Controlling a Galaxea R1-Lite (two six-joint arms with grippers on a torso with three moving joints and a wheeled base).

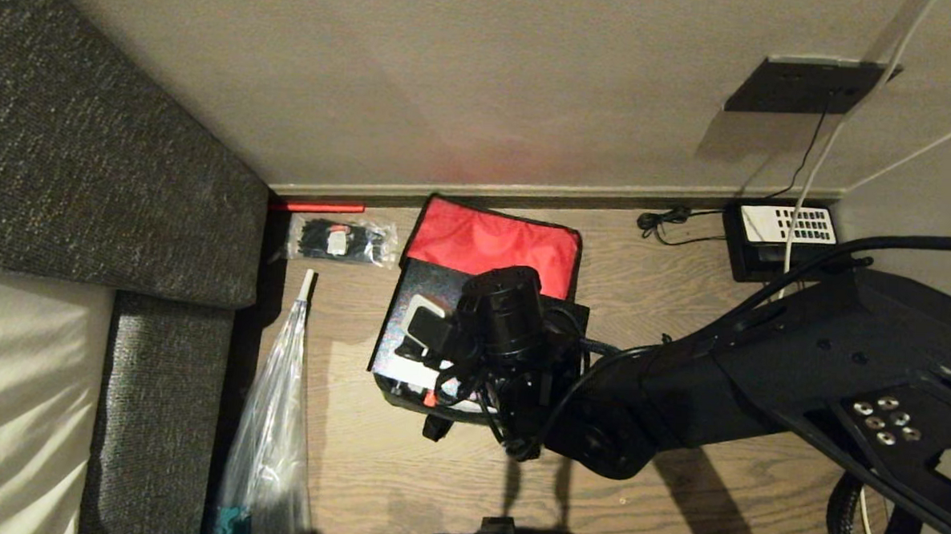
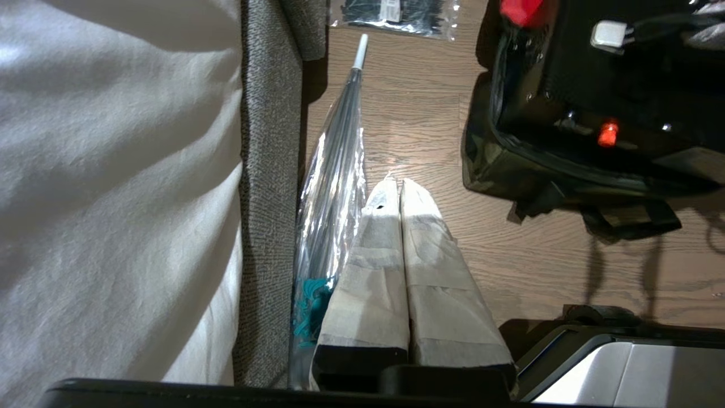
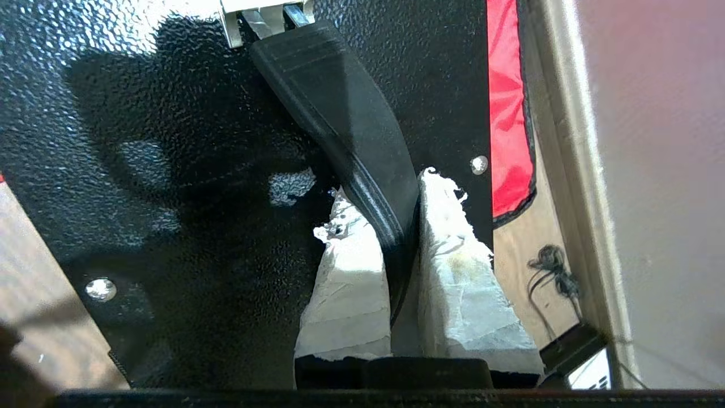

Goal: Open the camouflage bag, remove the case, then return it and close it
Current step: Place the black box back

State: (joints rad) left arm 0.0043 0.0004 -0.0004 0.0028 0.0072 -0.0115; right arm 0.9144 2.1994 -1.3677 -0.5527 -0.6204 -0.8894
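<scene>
The camouflage bag [image 1: 406,396] lies open on the wooden floor, its red-lined lid [image 1: 493,240] flipped back toward the wall. The black textured case [image 1: 417,313] sits in the bag's opening, partly covered by my right wrist. In the right wrist view my right gripper [image 3: 385,195] is shut on the case's black strap handle [image 3: 340,107], one taped finger on each side of it. The left wrist view shows the bag's side [image 2: 510,164], the case [image 2: 566,73] and its red dot [image 2: 608,134]. My left gripper [image 2: 398,184] hangs shut and empty over the floor, left of the bag.
A clear packet of black cable ties [image 1: 340,241] lies left of the bag by the wall. A folded clear umbrella [image 1: 276,419] lies along the grey upholstered furniture [image 1: 87,162]. A black telephone [image 1: 782,232] with cords stands at the back right by the skirting [image 1: 567,195].
</scene>
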